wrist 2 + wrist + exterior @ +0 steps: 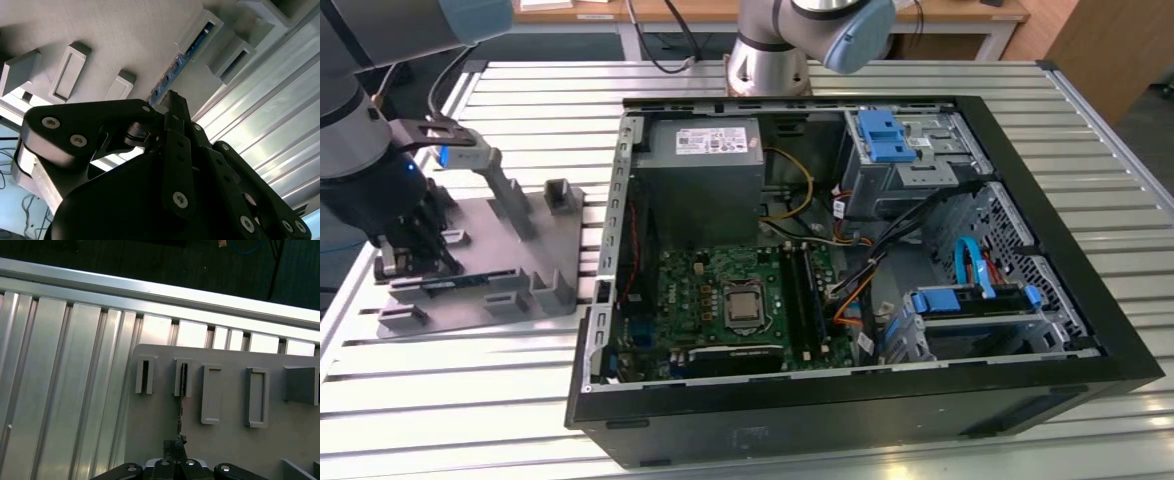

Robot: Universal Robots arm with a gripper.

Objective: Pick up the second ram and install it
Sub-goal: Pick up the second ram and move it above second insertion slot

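The second ram [192,47] is a thin dark blue-green stick standing on edge in the slotted holders of a grey fixture plate [520,250], at the exterior view's left. In the first wrist view the ram [182,385] appears edge-on, running from a holder down to my fingertips. My gripper [416,255] stands over the plate's near left part. Its black fingers [175,107] are closed together on the middle of the stick, which still sits in its holders. In the first wrist view the gripper [175,447] meets the stick's middle.
An open black computer case [1067,370] lies on the slatted metal table [454,400], to the right of the fixture. Its green motherboard has long black memory slots [803,295]. Another arm's base [767,60] stands behind the case. Several grey empty holders [211,394] rise from the plate.
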